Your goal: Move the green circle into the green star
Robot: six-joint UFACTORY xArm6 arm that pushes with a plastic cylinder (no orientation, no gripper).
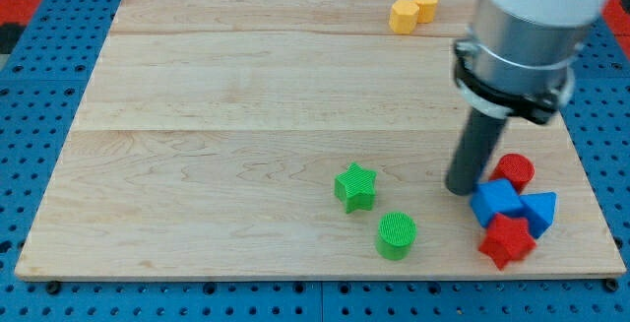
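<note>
Pale wooden board, on blue perforated base; view's left half bare of blocks.

Green star-shaped plastic block, lower middle of board: the target. Green ribbed circular plastic block, just beside the star, toward the view's lower right, near the board's bottom edge; narrow gap between the two, contact not certain.

Two yellow plastic blocks, touching, at the view's top edge, well apart from all else; exact shapes unclear.

Dark straight rod below grey-and-white arm housing, with my tip resting on the board at the view's right of the star, above and to the right of the green circle, apart from both. No jaws on this rig, so nothing released, clenched or grasped; contact by pushing only.

Cluster at the view's right, just beside my tip: red round plastic block, blue plastic block of uncertain shape, blue triangular plastic block, red star-shaped plastic block; all closely packed.

Step in hand, as judged: approach to the circle's far side. Best done by swinging below and to the view's right of the circle, clear of the blue block, then pushing up and to the left along the line through both centres. Off-centre contact likely to roll the circle aside; short, slow stroke advisable, the gap being small.
</note>
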